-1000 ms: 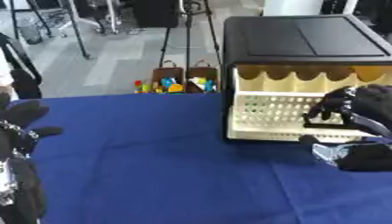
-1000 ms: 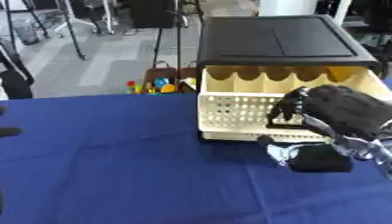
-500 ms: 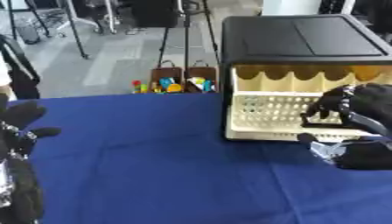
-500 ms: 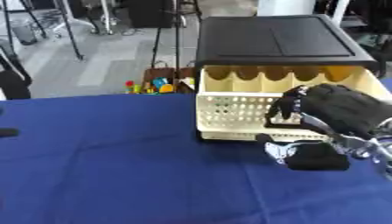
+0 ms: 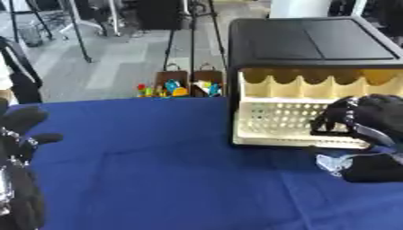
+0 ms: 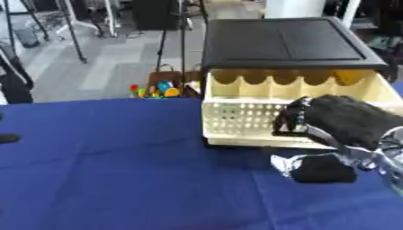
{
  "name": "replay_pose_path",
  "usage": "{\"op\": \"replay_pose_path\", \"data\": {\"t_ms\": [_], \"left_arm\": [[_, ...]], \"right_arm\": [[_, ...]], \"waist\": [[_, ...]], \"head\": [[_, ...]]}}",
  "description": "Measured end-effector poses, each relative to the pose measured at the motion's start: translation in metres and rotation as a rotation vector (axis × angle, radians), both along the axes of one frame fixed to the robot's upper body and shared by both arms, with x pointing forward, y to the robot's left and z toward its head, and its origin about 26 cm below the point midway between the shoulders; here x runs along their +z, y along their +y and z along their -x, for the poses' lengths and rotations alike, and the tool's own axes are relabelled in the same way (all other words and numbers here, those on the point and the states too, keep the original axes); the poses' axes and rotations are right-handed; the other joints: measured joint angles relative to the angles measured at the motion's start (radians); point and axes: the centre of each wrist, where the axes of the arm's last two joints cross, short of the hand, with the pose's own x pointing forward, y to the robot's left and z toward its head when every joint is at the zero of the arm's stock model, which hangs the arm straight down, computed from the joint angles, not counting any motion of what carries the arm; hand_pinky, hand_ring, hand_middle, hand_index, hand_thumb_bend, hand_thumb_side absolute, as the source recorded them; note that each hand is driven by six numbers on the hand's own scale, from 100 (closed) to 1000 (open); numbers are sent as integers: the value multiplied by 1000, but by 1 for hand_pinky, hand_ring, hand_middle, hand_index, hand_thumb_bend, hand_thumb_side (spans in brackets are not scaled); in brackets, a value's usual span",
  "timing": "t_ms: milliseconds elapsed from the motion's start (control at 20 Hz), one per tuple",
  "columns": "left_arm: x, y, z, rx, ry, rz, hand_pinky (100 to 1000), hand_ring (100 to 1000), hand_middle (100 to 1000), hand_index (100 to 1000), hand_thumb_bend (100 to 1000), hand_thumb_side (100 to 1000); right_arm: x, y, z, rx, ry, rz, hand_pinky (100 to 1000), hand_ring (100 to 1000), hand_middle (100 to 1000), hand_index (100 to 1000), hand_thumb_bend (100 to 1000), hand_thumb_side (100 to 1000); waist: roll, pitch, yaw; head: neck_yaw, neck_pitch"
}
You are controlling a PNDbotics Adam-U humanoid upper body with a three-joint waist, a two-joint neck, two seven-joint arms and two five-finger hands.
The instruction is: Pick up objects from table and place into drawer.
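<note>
A black-topped cabinet (image 6: 283,40) stands at the back right of the blue table (image 5: 157,179). Its cream perforated drawer (image 6: 236,119) is pulled out towards me. My right hand (image 6: 346,121) hangs in front of the drawer's right half, well above the cloth. The small pale shape low on that hand is the silvery metal of its own thumb (image 6: 323,169). My left hand (image 5: 20,134) rests open at the lower left, fingers up, far from the drawer.
Beyond the table's far edge are two floor boxes of colourful small items (image 5: 177,87) and tripod legs (image 5: 189,31). The blue cloth stretches bare across the middle and left.
Nothing has visibly moved; the right hand stays at the drawer front with its own silvery thumb underneath, and the left hand keeps still.
</note>
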Motion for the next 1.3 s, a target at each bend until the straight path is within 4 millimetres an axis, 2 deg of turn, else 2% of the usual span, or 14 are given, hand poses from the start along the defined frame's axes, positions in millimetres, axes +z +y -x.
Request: {"op": "replay_pose_path", "data": {"t_ms": [850,1300], "left_arm": [[0,-1,0,-7,-2,3,560,748,704,924,398,941],[0,-1,0,-10,-4,1,560,749,704,924,400,939]], "right_arm": [[1,3,0,16,0,2,145,484,599,781,288,881],[15,2,1,61,-90,-14,145,477,597,781,276,912]], "waist": [[-4,0,0],[-7,0,-2]], "head": [[1,-1],[8,-1]]}}
